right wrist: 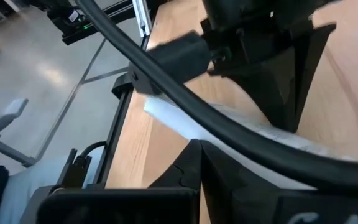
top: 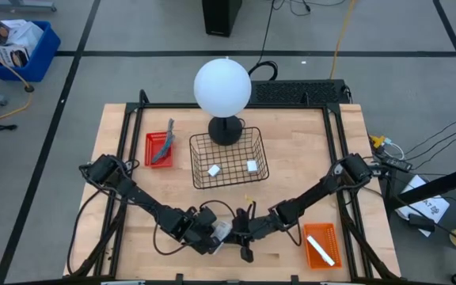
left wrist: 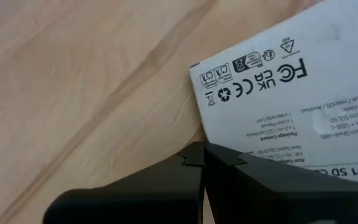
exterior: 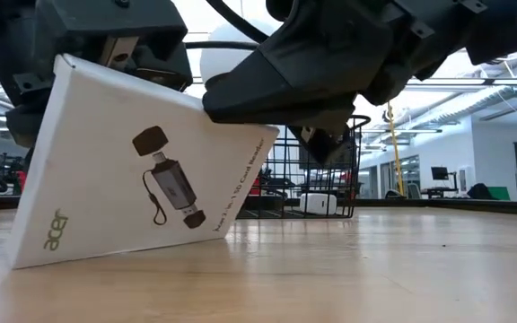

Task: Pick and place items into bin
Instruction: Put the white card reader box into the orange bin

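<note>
Both grippers meet at the near-centre of the desk (top: 291, 245), over a white printed card box (exterior: 137, 166). In the low view the box stands tilted on one lower corner, its top edge leaning toward the right, its printed face turned to the near side. The left gripper (top: 212, 232) comes in from the left and the right gripper (top: 244, 231) from the right; the two sit just beside each other, so neither arm is clearly nearer. In the left wrist view that arm's jaws appear drawn together at the box's edge, seemingly pinching it, though the contact itself is hidden. The right jaws also look narrow, with the white box lying just beyond their tips; whether they grip it I cannot tell. The wire bin (top: 229, 160) lies farther off, directly behind the box, already holding two white blocks (top: 214, 170). Judgement: the coming move turns on lifting the box clear and carrying it straight away toward the far side, long axis kept within the bin's opening.
</note>
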{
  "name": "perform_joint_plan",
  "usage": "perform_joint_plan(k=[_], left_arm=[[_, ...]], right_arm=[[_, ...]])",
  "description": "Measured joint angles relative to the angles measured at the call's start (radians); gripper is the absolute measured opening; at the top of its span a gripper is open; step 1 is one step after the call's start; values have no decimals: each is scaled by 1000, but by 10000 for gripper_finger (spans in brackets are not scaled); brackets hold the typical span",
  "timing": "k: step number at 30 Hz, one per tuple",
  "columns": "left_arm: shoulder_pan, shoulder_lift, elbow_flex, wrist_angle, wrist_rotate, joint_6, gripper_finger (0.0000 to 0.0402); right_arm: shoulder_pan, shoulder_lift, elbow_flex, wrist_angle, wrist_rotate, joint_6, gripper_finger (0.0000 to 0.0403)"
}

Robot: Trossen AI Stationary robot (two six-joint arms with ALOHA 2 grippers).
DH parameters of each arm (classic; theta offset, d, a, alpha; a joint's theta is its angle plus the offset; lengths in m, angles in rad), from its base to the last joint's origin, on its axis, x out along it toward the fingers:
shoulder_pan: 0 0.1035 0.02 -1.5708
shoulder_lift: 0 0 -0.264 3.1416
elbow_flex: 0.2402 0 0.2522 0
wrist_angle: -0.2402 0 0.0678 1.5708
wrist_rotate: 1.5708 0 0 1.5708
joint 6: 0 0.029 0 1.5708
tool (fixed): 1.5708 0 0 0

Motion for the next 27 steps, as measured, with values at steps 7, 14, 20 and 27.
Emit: perform_joint_plan(k=[7,14,20,27], left_arm=[[-1,0,2,2,-8,8,5],[-3,0,9,32,7,5,6],[2,-2,12,64,-5,40,7],[12,-2,12,68,-7,55,7]], right_arm=[[-17,1,-3,17,16,-35,0],[-49,8,-6,35,52,-47,0],[-51,8,-7,-70,99,-9,0],[-19,8,-7,-5,93,-16,0]])
